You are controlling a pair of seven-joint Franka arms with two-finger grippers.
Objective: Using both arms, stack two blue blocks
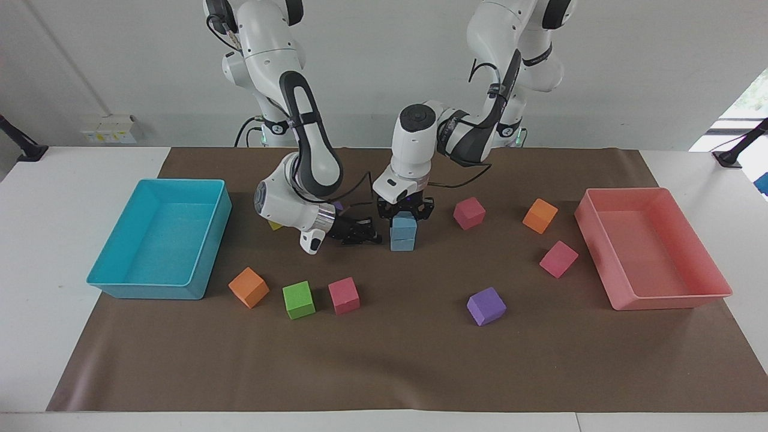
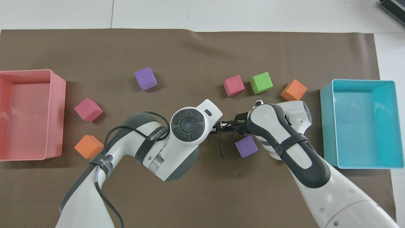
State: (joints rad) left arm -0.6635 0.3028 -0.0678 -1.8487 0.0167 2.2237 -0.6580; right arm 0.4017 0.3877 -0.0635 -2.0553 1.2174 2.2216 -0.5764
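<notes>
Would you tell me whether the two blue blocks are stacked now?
Yes, stacked: one blue block sits squarely on the other, under the left gripper.

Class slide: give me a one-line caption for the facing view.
Left gripper over two stacked blue blocks; right gripper beside the stack.

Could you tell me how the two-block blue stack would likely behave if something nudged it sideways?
The blue stack is taller than wide, so a nudge up high would probably topple the top block. Both look like matte foam: likely light, easily shifted. The left gripper sits on top; the right gripper is beside it.
</notes>
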